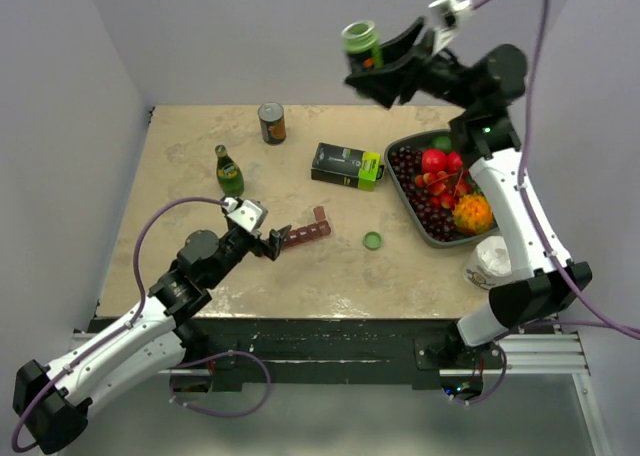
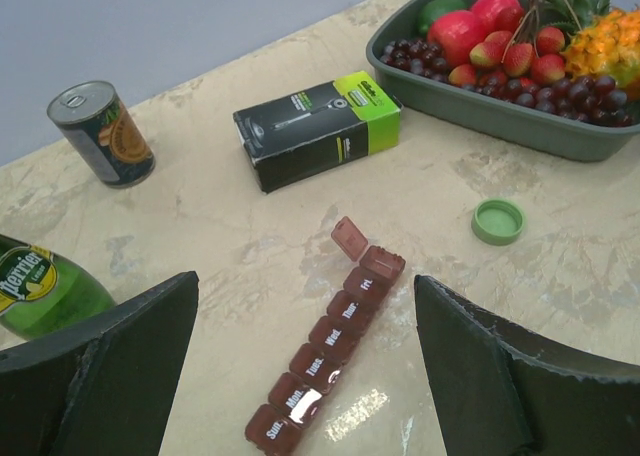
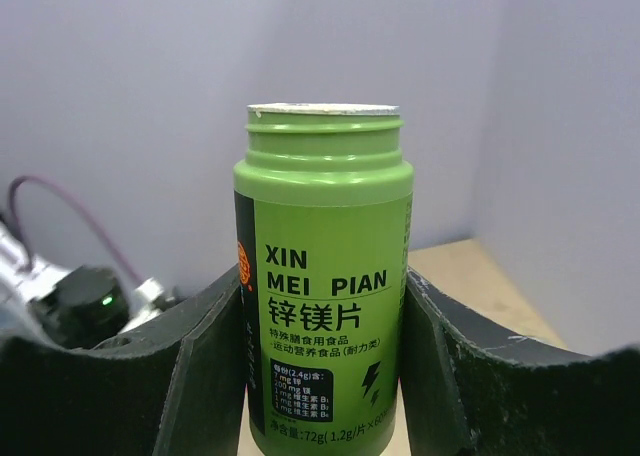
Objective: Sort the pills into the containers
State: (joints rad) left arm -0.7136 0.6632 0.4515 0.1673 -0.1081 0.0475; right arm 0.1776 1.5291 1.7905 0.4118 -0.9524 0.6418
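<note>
I am gripping a green plastic pill bottle [image 3: 322, 276] upright in my right claw [image 1: 368, 64], both fingers pressing against its sides, and I am holding it high in the air over the far side of the beige marbled bench [image 2: 200, 226]. Its threaded neck is showing bare, with a white rim at the mouth. My left claw [image 2: 305, 291] is held well above the bench with its jaws spread wide and nothing between them. The long maroon plastic pill strip [image 2: 330, 361] is lying flat on the bench just beyond that claw, running away from it at a slant. Its day-labelled lids are sitting shut, while the small hinged maroon lid [image 2: 349, 238] at the far end is standing open. A round green plastic cap [image 2: 498, 221] is lying near the strip, between it and the dark grey tray of fruit [image 2: 480, 116]. A black-and-lime rectangular box [image 2: 315, 131] is lying beyond the strip, a small printed tin can [image 2: 102, 134] is standing further left, and a green glass bottle [image 2: 45, 291] is standing beside my left finger.
</note>
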